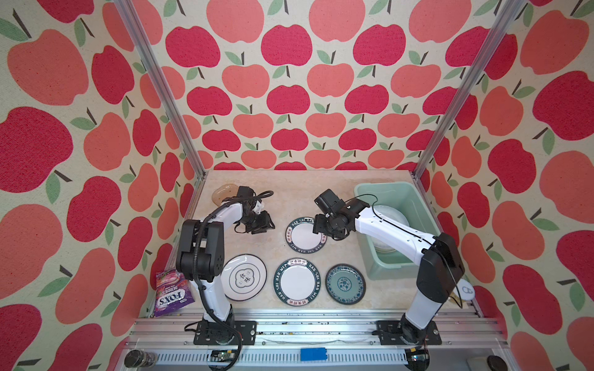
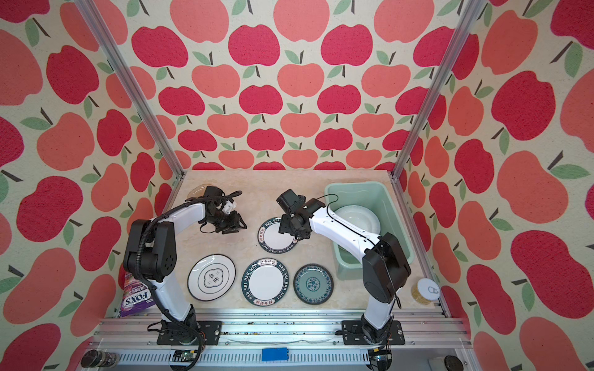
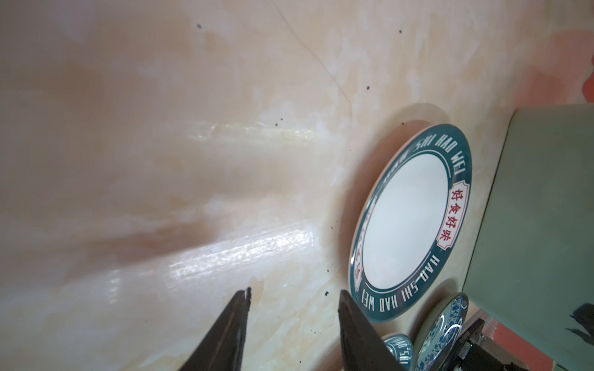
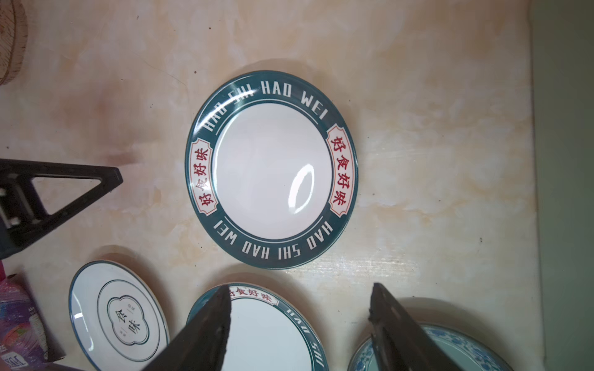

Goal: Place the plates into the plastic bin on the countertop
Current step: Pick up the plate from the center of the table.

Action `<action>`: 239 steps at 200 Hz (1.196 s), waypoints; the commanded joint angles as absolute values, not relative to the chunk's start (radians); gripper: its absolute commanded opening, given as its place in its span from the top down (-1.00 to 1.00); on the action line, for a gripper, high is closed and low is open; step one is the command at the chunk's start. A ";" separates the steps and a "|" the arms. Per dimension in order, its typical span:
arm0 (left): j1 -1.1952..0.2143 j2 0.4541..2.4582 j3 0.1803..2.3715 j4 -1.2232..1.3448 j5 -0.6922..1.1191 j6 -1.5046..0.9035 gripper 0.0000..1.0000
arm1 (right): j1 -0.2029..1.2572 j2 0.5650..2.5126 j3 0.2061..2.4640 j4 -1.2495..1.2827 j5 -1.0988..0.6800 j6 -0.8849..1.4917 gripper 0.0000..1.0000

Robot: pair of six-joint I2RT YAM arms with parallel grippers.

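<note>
— Mint-green plastic, that bin (image 1: 382,192): which way does it lie?

— Open side up on the right of the tabletop (image 1: 289,192), its long axis running from the front rail (image 1: 321,324) toward the back wall (image 1: 289,96). A white plate (image 1: 390,215) sits inside, partly under the right arm (image 1: 395,229); flat or leaning, I cannot tell.

— And the other plates?

— All flat, face up. One lettered plate (image 1: 303,236) with a dark-green rim lies mid-tabletop, near the bin. Along the front runs a row, left to right: emblem plate (image 1: 243,278), second lettered plate (image 1: 297,281), teal patterned plate (image 1: 345,284). An amber plate (image 1: 223,192) lies in the far left corner, half hidden behind the left arm (image 1: 225,213).

— The hands?

— The right hand (image 4: 299,287) hangs over the bin-side edge of the mid-tabletop plate, fingers spread, nothing between them. The left hand (image 3: 294,292) is spread too and empty, over bare tabletop left of that plate.

— The surroundings?

— Glossy beige marble pattern, aluminium rails at the edges, apple-print walls on three sides. A purple sweets bag (image 1: 170,289) lies at the front left corner, and a pull-tab can (image 2: 426,290) stands at the front right.
</note>
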State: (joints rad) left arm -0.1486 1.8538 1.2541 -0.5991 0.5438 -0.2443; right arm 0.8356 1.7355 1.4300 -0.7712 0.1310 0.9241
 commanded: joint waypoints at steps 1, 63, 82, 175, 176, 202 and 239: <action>-0.208 1.858 1.309 -0.573 0.583 -0.244 -0.19 | 0.831 1.704 1.327 -0.720 0.126 1.005 -0.41; -0.291 2.015 1.461 -0.614 0.605 -0.221 -0.22 | 0.824 1.793 1.242 -0.538 0.041 1.079 -0.40; -0.288 2.054 1.490 -0.632 0.588 -0.216 -0.22 | 0.822 1.812 1.215 -0.485 0.038 1.114 -0.40; -0.281 2.171 1.590 -0.672 0.649 -0.190 -0.25 | 0.798 1.854 1.118 -0.300 0.008 1.199 -0.38; -0.281 2.172 1.591 -0.672 0.649 -0.190 -0.25 | 0.798 1.854 1.117 -0.296 0.007 1.200 -0.38; -0.280 2.183 1.596 -0.675 0.650 -0.193 -0.25 | 0.791 1.875 1.089 -0.201 -0.020 1.204 -0.35; -0.272 2.194 1.603 -0.680 0.658 -0.198 -0.15 | 0.782 1.879 1.023 -0.048 -0.030 1.236 -0.25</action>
